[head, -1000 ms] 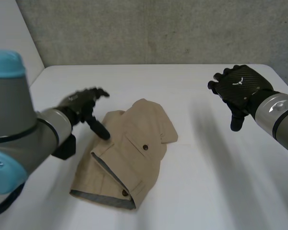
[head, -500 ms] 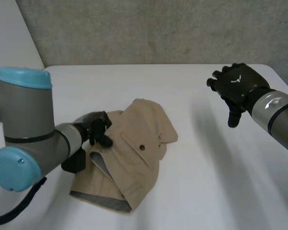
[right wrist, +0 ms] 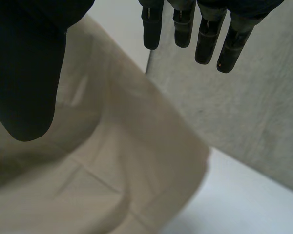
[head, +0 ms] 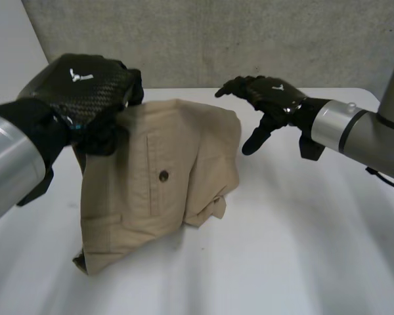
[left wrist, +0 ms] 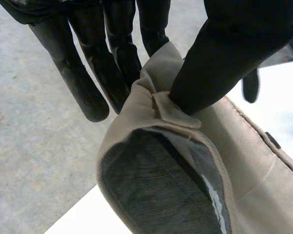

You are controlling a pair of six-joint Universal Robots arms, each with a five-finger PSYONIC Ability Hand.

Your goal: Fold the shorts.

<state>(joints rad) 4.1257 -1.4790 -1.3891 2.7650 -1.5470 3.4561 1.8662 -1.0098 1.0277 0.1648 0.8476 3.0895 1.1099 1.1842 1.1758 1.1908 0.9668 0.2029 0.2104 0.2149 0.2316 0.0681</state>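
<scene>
Head view: left hand (head: 85, 92) was up at the near left, clamped on the top edge of the tan shorts (head: 164, 177), the cloth bunched in its grip. The shorts hung from that hand in a loose drape, lower end resting on the white table (head: 302, 249), a pocket button (head: 163, 175) facing the camera. The right hand (head: 272, 98) hovered just beside the shorts' far right top corner, fingers spread and straight, thumb pointing down, holding nothing; touching the cloth or not, cannot tell from here. Grey wall (head: 217, 39) behind the table. Left wrist view: the left hand (left wrist: 229, 48) pinched the waistband edge of the shorts (left wrist: 185, 170) between its thumb and its fingers (left wrist: 88, 73), right by a belt loop (left wrist: 173, 113); the grey lining of the shorts showed below the grip. Right wrist view: the right hand (right wrist: 27, 73) was spread wide, thumb well apart from the fingers (right wrist: 205, 34), nothing between them. The shorts (right wrist: 102, 161) lay beyond the palm, near the thumb, not gripped, with table (right wrist: 244, 204) and wall (right wrist: 244, 97) past them.
</scene>
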